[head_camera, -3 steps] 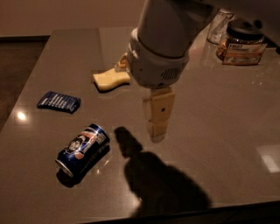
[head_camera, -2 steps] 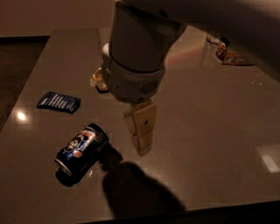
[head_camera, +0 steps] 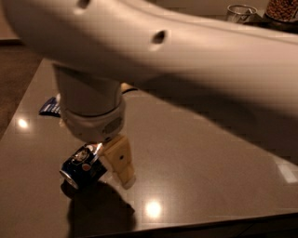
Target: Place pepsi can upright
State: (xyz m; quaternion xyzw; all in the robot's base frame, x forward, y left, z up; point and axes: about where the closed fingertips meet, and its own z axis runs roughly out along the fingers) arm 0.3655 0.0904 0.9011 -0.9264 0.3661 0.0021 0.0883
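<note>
Dark and glossy, the table (head_camera: pixel 209 167) filled the camera view, lamp glints on its top, with the robot's pale arm (head_camera: pixel 186 51) spanning the upper part of the scene. The pepsi can (head_camera: pixel 80 168) lay on its side on the table, one silver end facing near-left, so it was plainly not upright. The claw (head_camera: pixel 116 163) hung low just right of the can, its cream tip still clear above the table, and it was not yet touching the can. It was spread open, not pinching the can, though the wrist (head_camera: pixel 91 111) hid the can's far side.

Behind the can, apart from it, a blue snack packet (head_camera: pixel 49 107) showed past the wrist. Far beyond the can to the right stood a glass jar (head_camera: pixel 241 11).

By my reading the task was at its early stage: the approach was still under way. A firm grip, the lift, the turn onto an end and the release were all left.
</note>
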